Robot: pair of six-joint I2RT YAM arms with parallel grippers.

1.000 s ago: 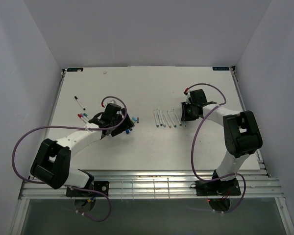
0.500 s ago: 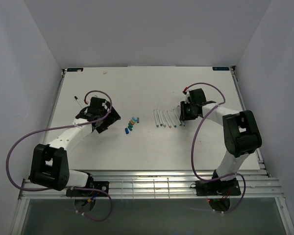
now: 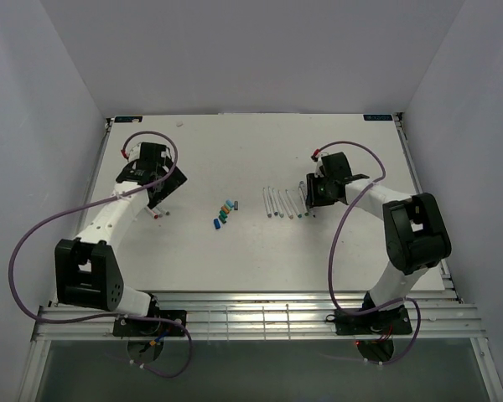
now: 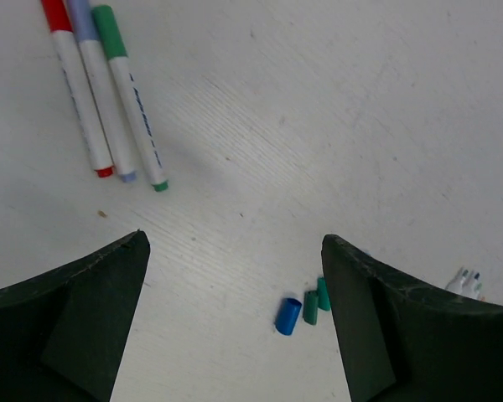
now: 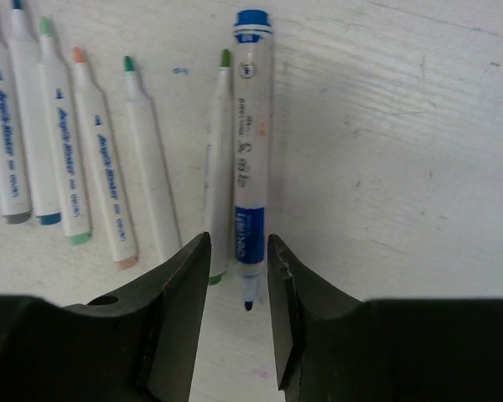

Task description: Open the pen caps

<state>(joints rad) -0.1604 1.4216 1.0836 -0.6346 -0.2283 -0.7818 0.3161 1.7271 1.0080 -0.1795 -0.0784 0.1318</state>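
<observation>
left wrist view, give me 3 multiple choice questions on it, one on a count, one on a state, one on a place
1. How many capped pens show?
A) one
B) three
C) six

2. How is the left claw?
A) shut on a pen
B) shut on a cap
C) wide open, empty

3. Where do the loose caps lie?
A) stacked on the capped pens
B) pinched in the claw
C) on the table, apart from the pens, at lower right

Answers:
1 B: red, pale lilac and green caps lie side by side.
2 C: its fingers stand far apart with nothing gripped between them.
3 C: bare table separates them from the pens.
</observation>
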